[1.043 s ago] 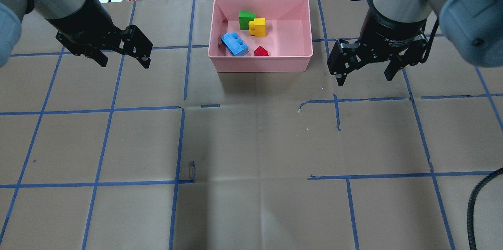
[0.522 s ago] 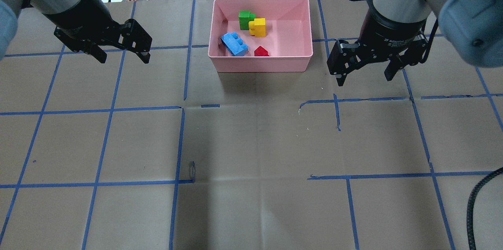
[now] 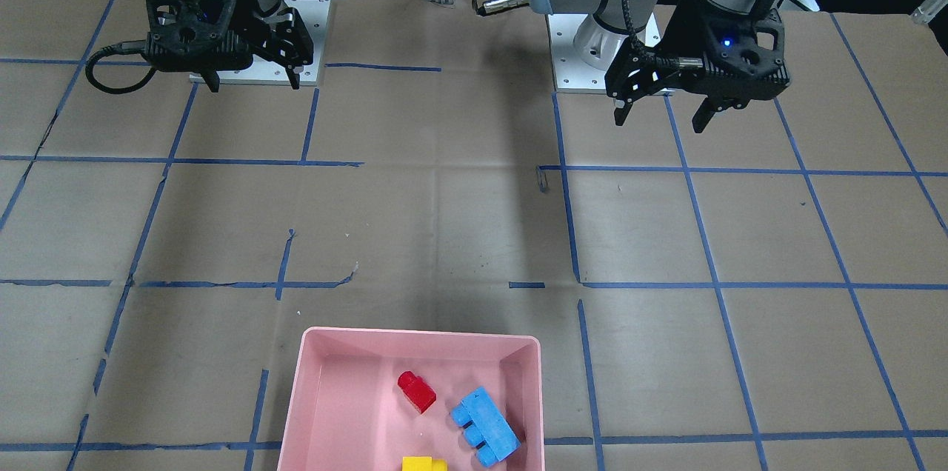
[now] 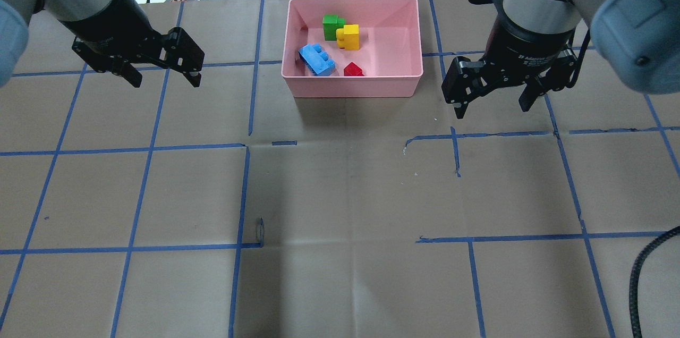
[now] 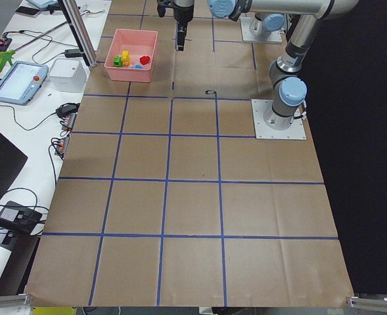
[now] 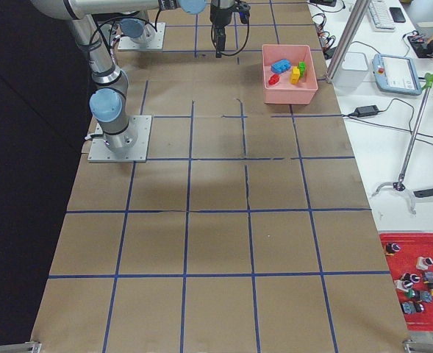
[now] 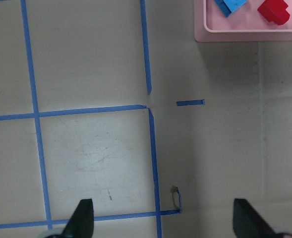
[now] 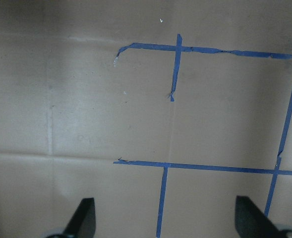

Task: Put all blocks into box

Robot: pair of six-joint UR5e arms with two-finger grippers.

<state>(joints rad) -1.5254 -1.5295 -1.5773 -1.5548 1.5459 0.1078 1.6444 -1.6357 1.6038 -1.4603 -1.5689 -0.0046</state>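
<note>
Blue block (image 4: 316, 59) lies diagonally in the rectangular, glossy pink box (image 4: 372, 87), studs sideways; left gripper (image 4: 164, 80) and right gripper (image 4: 493, 108) hover spread, empty.

Brown table (image 4: 340, 194) with blue tape grid (image 4: 241, 210), teach pendant (image 5: 19, 82), white box (image 5: 67, 75), red parts tray (image 6: 422, 254).

One green block (image 4: 331, 25), one yellow block (image 4: 349, 36), one blue block (image 4: 317, 59) and one red block (image 4: 353, 69) are counted, four in all. One pink box (image 4: 353, 88) is seen. Two grippers are counted: the left gripper (image 4: 163, 80) and the right gripper (image 4: 493, 108).
</note>
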